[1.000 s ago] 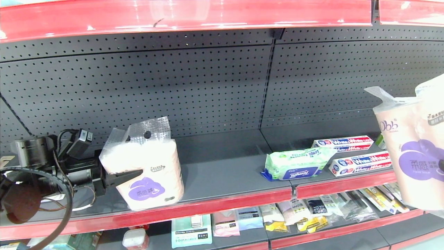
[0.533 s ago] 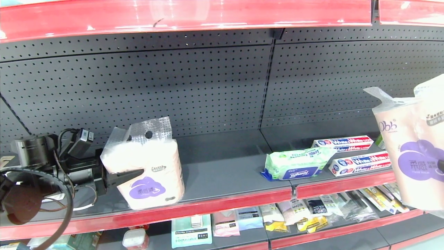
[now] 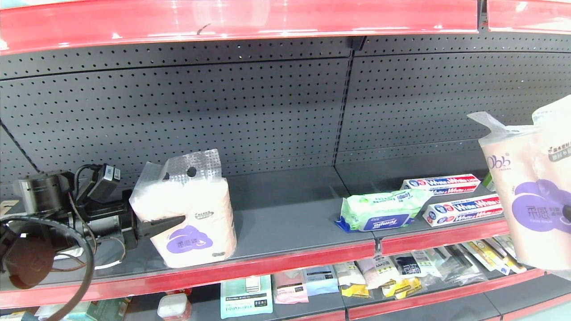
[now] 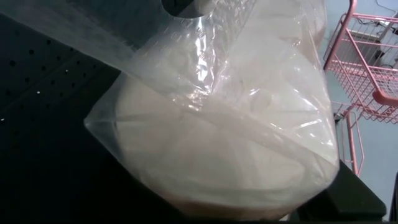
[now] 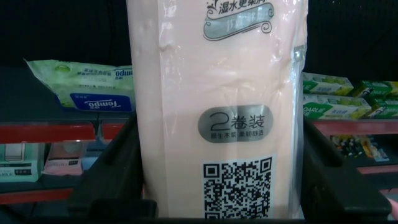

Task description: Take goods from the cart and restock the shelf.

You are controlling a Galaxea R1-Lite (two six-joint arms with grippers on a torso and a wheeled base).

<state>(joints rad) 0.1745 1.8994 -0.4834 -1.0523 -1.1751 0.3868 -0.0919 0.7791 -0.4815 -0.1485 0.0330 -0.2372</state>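
Note:
A pink tissue roll pack (image 3: 192, 218) with a purple cloud mark stands at the left of the dark shelf (image 3: 285, 223), near the red front edge. My left gripper (image 3: 176, 216) is shut on its side, with one black finger (image 3: 160, 224) across the pack's front. The left wrist view has the pack's clear plastic top (image 4: 217, 143) close up. A second, same-looking tissue pack (image 3: 533, 196) hangs upright in the air in front of the shelf's right end. My right gripper (image 5: 217, 180) is shut on this second tissue pack (image 5: 217, 93), a black finger (image 5: 112, 174) on each side.
A green wet wipes pack (image 3: 379, 209) and two toothpaste boxes (image 3: 464, 208) lie on the shelf's right part. Bare shelf lies between the left pack and the wipes. The lower shelf (image 3: 312, 285) holds several small goods. A pink cart (image 4: 373, 68) stands behind.
My left gripper and its pack have crept a few pixels up and right. The right pack has hardly shifted.

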